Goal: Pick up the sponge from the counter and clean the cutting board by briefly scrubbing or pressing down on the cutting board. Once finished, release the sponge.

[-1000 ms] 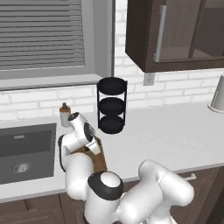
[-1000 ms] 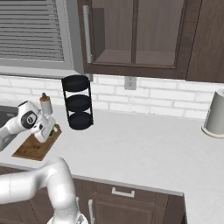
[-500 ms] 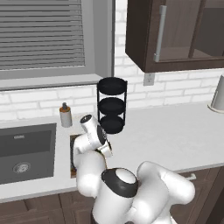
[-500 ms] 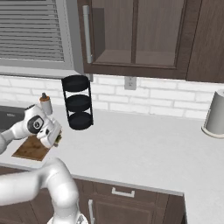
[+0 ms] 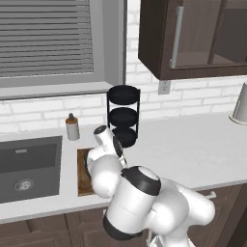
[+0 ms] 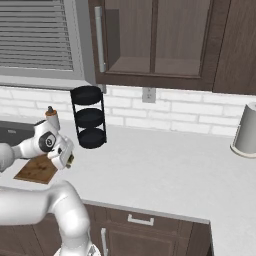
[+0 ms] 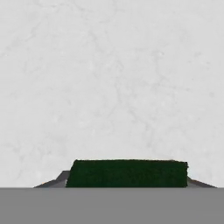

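The robot's two-finger hand (image 6: 68,159) hangs above the front part of the broad light grey-white worktop (image 6: 165,175), closed down on the small rectangular sponge (image 7: 127,173), whose dark green top lies between the two finger tips at six o'clock in the hand view, with bare pale worktop beyond it. In the right base view the hand is at about nine o'clock, just past the right edge of the rectangular brown wooden cutting board (image 6: 36,170), and a sliver of yellow-green shows at its tips. The board lies flat on the worktop near its front edge; in the left base view its visible strip (image 5: 83,174) sits just right of the dark grey sink basin (image 5: 29,166), partly covered by the white arm. Behind the board, near the brick wall, stand a small brown-capped bottle (image 5: 72,128) and a black three-tier round rack (image 5: 123,115). A pale cylindrical paper-towel roll stands well apart at three o'clock.
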Tool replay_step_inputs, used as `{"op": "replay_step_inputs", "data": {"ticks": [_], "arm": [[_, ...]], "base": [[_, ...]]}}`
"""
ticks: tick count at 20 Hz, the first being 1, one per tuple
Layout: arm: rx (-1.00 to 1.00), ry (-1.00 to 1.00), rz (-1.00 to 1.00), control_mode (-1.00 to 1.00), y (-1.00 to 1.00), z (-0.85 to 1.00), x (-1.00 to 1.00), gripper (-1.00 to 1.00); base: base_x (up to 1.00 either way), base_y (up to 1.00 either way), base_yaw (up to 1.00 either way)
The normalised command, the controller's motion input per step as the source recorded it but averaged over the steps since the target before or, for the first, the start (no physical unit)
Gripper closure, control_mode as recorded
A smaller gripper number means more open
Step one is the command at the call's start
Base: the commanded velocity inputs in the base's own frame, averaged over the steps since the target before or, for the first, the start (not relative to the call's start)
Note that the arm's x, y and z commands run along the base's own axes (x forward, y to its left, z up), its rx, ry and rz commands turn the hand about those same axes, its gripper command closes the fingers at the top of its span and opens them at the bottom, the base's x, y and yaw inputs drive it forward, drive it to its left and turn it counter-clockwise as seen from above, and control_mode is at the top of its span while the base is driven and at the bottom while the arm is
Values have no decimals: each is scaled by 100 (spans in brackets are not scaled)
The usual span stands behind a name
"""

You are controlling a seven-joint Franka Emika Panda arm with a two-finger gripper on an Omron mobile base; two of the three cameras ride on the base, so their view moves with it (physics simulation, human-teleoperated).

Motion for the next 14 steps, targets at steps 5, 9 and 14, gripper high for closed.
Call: {"op": "replay_step_inputs", "data": {"ticks": [5, 9, 14], "arm": [[0, -10, 0, -100, 60, 0, 24, 100], [-12, 3, 0, -100, 93, -8, 18, 100], [0, 6, 2, -100, 76, -9, 12, 100]], "base": [[0, 0, 0], [0, 0, 0], [0, 0, 0]]}}
